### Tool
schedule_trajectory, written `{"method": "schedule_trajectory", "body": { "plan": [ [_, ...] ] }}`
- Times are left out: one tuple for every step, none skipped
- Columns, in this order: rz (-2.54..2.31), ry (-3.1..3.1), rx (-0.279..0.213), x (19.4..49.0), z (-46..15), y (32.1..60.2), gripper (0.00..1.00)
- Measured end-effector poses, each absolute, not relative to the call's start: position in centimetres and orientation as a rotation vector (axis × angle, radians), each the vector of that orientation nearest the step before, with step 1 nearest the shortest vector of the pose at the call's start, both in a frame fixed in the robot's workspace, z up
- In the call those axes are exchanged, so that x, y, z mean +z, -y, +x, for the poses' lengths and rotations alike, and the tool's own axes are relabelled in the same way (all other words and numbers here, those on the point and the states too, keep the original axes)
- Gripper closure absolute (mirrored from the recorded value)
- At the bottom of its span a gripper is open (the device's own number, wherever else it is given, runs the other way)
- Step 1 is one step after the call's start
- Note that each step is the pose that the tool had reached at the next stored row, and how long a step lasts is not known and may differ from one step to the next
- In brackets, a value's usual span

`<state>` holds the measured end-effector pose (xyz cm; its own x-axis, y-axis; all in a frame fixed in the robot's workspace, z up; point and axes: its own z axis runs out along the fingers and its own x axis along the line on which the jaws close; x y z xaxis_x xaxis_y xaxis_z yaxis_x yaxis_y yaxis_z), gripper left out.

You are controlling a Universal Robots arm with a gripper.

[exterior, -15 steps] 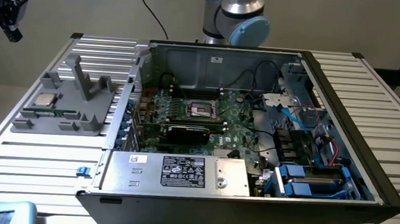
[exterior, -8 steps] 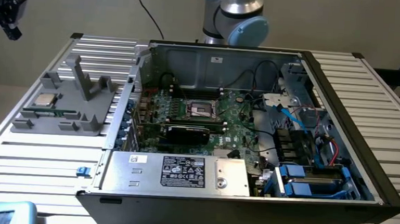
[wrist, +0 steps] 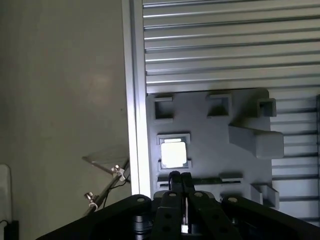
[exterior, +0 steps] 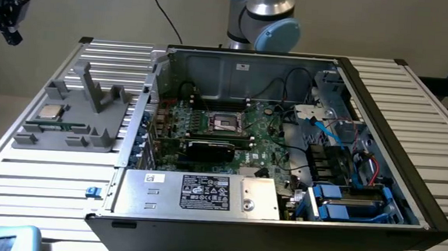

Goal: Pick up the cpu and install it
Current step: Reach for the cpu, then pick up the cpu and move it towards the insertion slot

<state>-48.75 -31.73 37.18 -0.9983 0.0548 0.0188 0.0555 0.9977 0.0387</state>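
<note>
Tool (wrist: 180, 178) closed, empty, well above the cpu (wrist: 174, 154) in its grey holder (wrist: 215, 150)

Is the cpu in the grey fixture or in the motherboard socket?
In the grey fixture: the cpu lies flat in its recess, outside the case.

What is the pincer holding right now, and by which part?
Nothing. The pincer is shut and empty, apart from the cpu, which lies in its grey holder.
</note>
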Motion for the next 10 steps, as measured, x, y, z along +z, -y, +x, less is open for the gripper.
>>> {"method": "schedule_trajectory", "body": {
  "plan": [
    [-0.086, 3.122, -0.061, 37.18, -48.75, 31.73, 0.88],
    [-0.086, 3.122, -0.061, 37.18, -48.75, 31.73, 0.88],
    [-0.086, 3.122, -0.061, 37.19, -48.75, 31.73, 0.88],
    [-0.086, 3.122, -0.061, 37.18, -48.75, 31.73, 0.88],
    [-0.086, 3.122, -0.061, 37.19, -48.75, 31.73, 0.88],
    [-0.086, 3.122, -0.061, 37.19, -48.75, 31.72, 0.88],
    [-0.086, 3.122, -0.061, 37.18, -48.75, 31.73, 0.88],
    [-0.086, 3.122, -0.061, 37.19, -48.75, 31.73, 0.88],
    [-0.086, 3.122, -0.061, 37.19, -48.75, 31.73, 0.88],
    [-0.086, 3.122, -0.061, 37.19, -48.75, 31.73, 0.88]
  ]
}}
